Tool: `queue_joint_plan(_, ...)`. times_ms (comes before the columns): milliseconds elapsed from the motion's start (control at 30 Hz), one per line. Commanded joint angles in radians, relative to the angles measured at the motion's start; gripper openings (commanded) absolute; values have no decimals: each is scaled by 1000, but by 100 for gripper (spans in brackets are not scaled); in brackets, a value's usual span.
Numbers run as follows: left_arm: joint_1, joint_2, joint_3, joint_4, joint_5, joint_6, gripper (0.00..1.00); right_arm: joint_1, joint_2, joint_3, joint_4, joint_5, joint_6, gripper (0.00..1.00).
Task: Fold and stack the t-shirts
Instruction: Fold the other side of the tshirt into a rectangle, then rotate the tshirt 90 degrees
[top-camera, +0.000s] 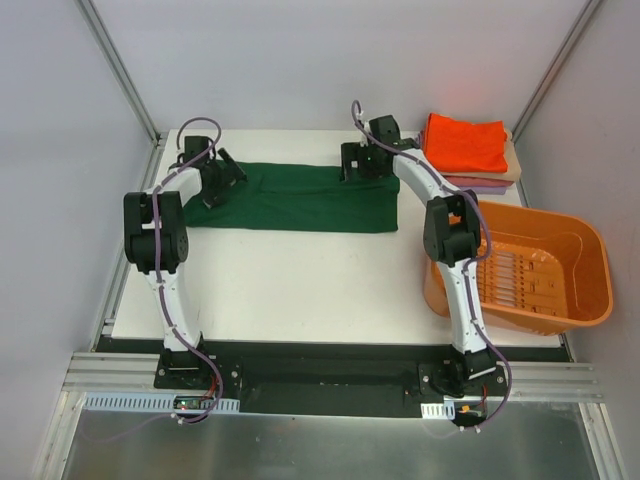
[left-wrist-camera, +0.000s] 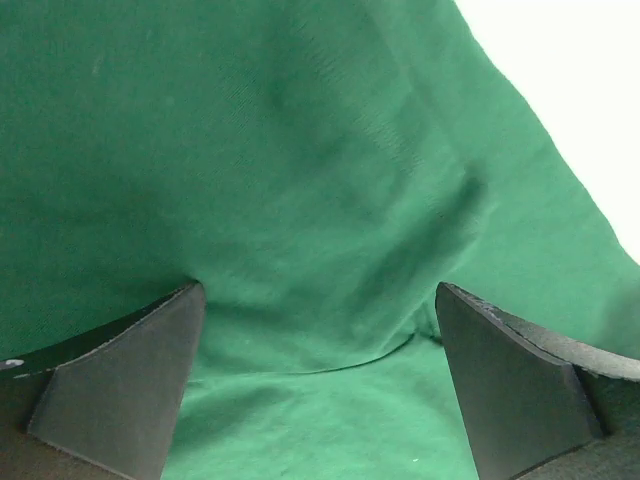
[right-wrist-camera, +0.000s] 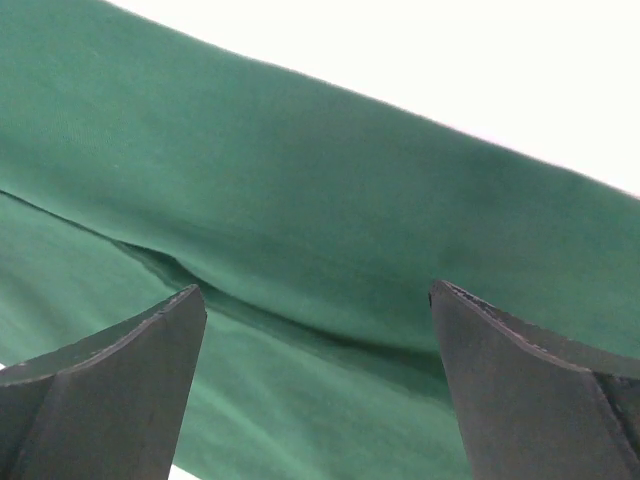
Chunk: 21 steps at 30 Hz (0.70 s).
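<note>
Now mid-fold on the dark green shirt (top-camera: 300, 200), both tools spread wide, clamping nothing.
Nearest, lower right: orange basket (top-camera: 598, 290) on the table (top-camera: 300, 300). Mid-frame: shirt lying as a long band, left gripper (top-camera: 222, 180) over its left end, right gripper (top-camera: 356, 165) at its upper edge. Farthest, upper right: orange shirt (top-camera: 465, 140) stacked over tan shirt (top-camera: 513, 160) and lavender shirt (top-camera: 480, 184). Next, likely calls for pinching one short end and carrying it across.

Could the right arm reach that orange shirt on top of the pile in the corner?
Probably yes. The right gripper hangs open over the green shirt's end, and the orange shirt lies just beside it, on top, with nothing between them.
</note>
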Motion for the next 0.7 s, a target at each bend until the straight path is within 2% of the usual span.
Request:
queue_joint_plan(0, 9, 86, 112, 11, -35, -67, 99, -3, 58, 69, -66, -88, 55, 96)
queue_joint_plan(100, 27, 160, 211, -9, -51, -85, 99, -1, -35, -108, -45, -105, 111, 96)
queue_joint_plan(300, 12, 332, 472, -10, 118, -102, 99, 48, -319, -599, 79, -201, 197, 96)
queue_joint_plan(467, -32, 517, 733, -9, 230, -122, 99, 224, -529, -898, 130, -185, 239, 96)
queue_joint_plan(500, -75, 557, 786, -9, 242, -122, 99, 273, -557, -941, 136, -175, 251, 96)
queue_joint_plan(600, -127, 648, 917, 22, 224, -159, 99, 411, -605, -1015, 158, -184, 305, 96)
queue_joint_plan(667, -156, 691, 939, 136, 256, -199, 99, 488, -605, -1028, 188, -224, 331, 96)
